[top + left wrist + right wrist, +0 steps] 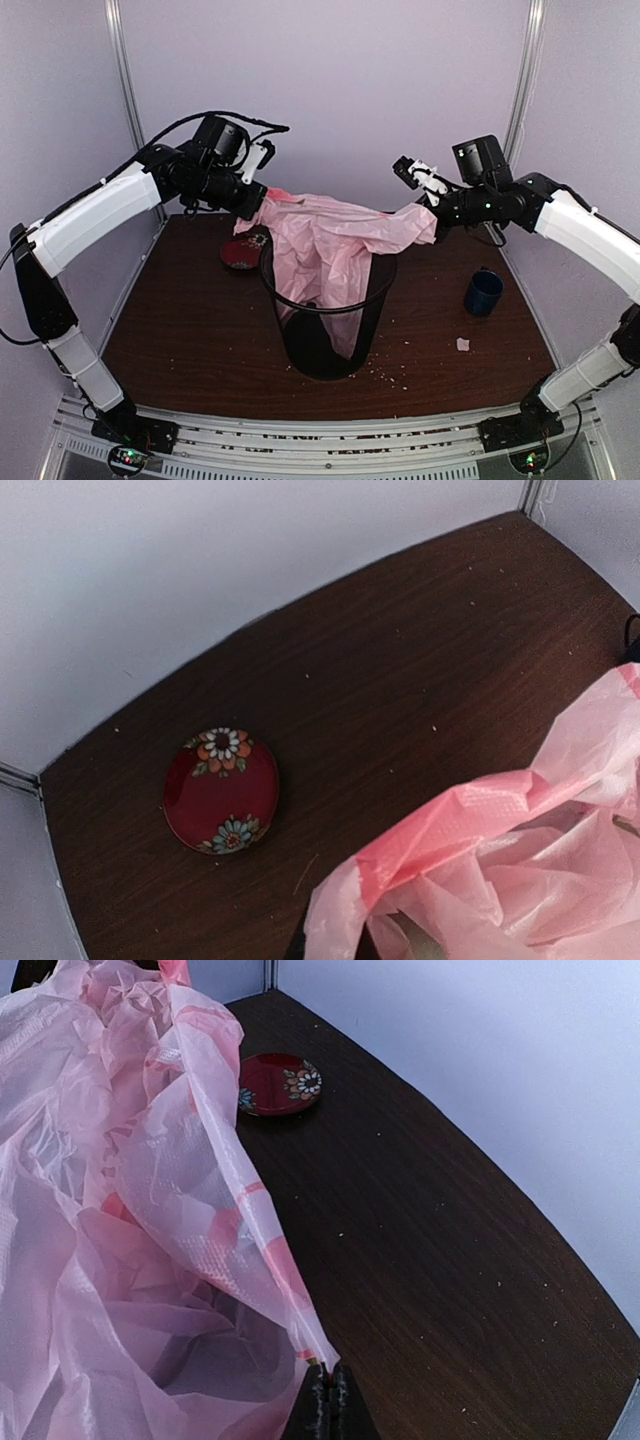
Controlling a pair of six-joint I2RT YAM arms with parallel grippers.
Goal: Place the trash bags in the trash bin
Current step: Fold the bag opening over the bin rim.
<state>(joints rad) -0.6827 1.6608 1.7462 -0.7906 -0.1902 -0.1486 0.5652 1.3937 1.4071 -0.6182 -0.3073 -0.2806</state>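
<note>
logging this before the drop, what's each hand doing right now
Left hand: closed on the pink bag, which hangs stretched from it; its fingers are hidden.
Right hand: closed, pinching the bag's other edge.

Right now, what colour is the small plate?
The plate is red with flowers; clearest in left wrist view.

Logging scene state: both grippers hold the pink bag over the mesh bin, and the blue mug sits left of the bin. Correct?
Not quite: the blue mug sits right of the bin, as the top external view shows. The rest stands.
</note>
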